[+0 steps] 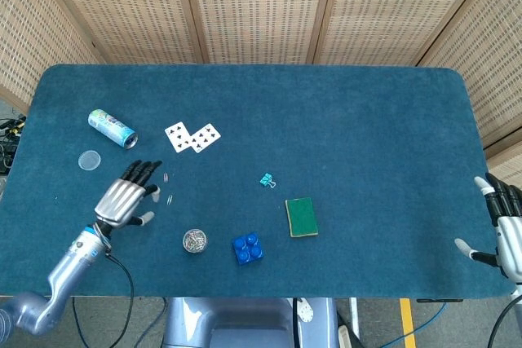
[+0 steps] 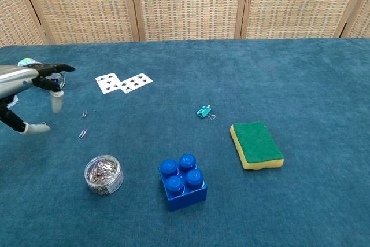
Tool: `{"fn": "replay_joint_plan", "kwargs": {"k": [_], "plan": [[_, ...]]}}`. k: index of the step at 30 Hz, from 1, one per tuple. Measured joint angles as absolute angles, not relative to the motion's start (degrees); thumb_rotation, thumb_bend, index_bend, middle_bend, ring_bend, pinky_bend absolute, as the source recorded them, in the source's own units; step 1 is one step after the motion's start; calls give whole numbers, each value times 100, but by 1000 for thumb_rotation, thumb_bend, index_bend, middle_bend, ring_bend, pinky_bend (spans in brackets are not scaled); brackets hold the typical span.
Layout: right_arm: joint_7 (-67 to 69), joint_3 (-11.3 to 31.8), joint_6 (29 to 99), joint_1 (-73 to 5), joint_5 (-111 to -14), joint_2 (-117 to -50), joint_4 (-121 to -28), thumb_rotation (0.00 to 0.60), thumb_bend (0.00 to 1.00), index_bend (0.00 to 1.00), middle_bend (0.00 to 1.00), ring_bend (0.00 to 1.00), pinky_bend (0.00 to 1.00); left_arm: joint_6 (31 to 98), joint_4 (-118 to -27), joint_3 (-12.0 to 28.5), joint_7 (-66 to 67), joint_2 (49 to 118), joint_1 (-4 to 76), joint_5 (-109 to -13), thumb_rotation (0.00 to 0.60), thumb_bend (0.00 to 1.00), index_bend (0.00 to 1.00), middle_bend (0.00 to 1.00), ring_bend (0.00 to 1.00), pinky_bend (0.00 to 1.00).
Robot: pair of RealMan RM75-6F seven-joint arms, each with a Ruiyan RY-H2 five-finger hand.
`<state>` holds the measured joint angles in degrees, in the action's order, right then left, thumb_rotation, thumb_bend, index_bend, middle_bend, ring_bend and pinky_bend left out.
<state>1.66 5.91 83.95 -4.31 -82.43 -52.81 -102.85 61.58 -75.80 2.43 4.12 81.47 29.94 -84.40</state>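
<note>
The left hand (image 1: pixel 124 198) hovers over the near-left part of the table (image 1: pixel 367 120), fingers spread wide and holding nothing. The nearest items are two loose paper clips (image 1: pixel 168 187) lying just to its right on the cloth. The small clear jar of paper clips (image 1: pixel 194 240) stands upright, nearer and to the right, apart from the hand and untouched. Its lid (image 1: pixel 89 160) lies separately, further left, near the can (image 1: pixel 112 128) on its side.

The right hand (image 1: pixel 507 230) is held above the near-right table edge, fingers apart, empty, well away from all items.

Assessment: the jar is set down and open; the loose clips remain outside it and the lid is off. Collection of the clips appears not yet done.

The blue brick (image 1: pixel 247 248), sponge (image 1: pixel 301 217), binder clip (image 1: pixel 266 179) and playing cards (image 1: pixel 192 136) lie untouched.
</note>
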Motion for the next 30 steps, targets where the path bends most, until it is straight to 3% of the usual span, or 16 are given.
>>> {"fn": "replay_joint_plan", "kwargs": {"k": [15, 30], "plan": [[-37, 600, 8284, -494, -8130, -5365, -10280, 600, 0, 0, 0, 0, 0, 5692, -5312, 212, -542, 8909, 3148, -8299, 600, 298, 523, 0, 0, 0], [-117, 598, 8223, -523, -8067, -5396, -10279, 600, 0, 0, 0, 0, 0, 5401, -4535, 80, -694, 9315, 3347, -8452, 600, 321, 523, 0, 0, 0]]}}
